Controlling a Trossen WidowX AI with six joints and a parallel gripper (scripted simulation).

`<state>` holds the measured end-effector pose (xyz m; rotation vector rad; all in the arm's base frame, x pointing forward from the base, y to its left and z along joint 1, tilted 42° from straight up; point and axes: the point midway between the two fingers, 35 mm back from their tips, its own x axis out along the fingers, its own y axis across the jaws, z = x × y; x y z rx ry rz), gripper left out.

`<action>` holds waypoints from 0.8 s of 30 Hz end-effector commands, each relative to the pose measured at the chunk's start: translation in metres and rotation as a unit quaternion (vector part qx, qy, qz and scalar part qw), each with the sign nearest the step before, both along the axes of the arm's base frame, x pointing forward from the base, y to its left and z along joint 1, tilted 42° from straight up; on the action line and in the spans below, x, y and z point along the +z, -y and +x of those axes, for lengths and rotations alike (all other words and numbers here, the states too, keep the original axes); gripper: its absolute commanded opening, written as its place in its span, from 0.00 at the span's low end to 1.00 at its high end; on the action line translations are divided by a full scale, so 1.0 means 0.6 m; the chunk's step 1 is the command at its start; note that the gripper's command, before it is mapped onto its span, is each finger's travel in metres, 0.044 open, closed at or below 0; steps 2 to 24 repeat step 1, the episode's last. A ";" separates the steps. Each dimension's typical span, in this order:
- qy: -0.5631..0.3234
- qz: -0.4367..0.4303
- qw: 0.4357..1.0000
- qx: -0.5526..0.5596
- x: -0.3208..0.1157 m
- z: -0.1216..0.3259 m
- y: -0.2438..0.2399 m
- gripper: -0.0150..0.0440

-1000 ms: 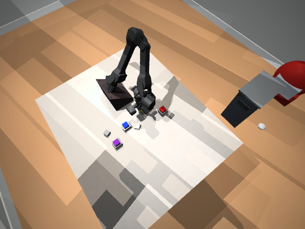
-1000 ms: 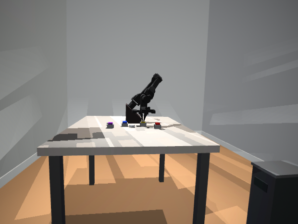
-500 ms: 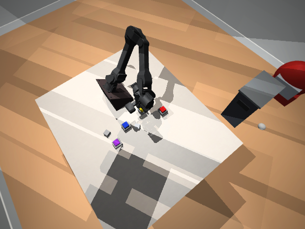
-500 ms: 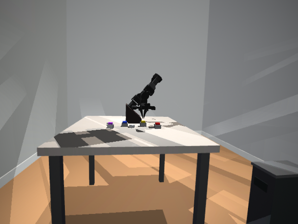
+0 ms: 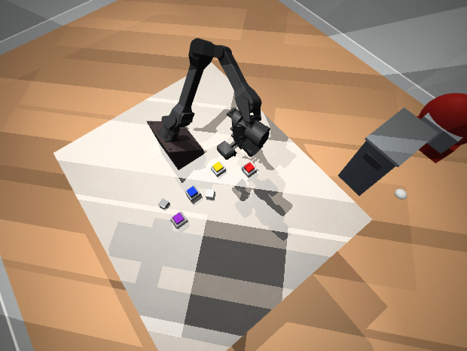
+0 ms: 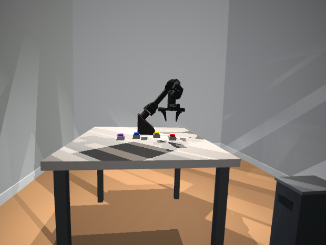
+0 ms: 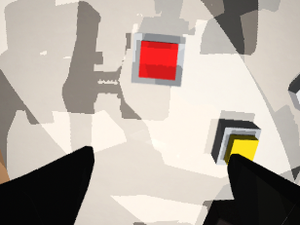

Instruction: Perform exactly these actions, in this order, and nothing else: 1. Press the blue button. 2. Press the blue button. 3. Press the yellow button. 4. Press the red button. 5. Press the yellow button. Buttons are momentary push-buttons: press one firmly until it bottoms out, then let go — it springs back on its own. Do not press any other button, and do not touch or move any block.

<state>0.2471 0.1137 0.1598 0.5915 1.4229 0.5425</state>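
My gripper (image 6: 171,121) (image 7: 163,160) is open and empty, fingers wide apart, raised well above the table. The red button (image 5: 248,166) (image 6: 172,135) (image 7: 158,59) lies ahead of the fingertips in the wrist view. The yellow button (image 5: 218,166) (image 6: 156,133) (image 7: 243,149) is at the right there, its lower edge partly behind the right finger. The blue button (image 5: 192,191) (image 6: 136,133) stands farther left in the top and exterior views. No button is touched. All three caps stand above their grey housings.
A purple button (image 5: 178,218) (image 6: 120,134) stands beyond the blue one. A white block (image 5: 210,193) (image 6: 144,138) lies beside the blue button, and a grey block (image 5: 163,203) lies near the purple button. A dark bin (image 5: 367,167) (image 6: 287,213) stands on the floor off the table.
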 end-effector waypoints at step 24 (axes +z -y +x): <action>-0.010 -0.002 1.000 -0.003 0.007 -0.003 -0.002 0.93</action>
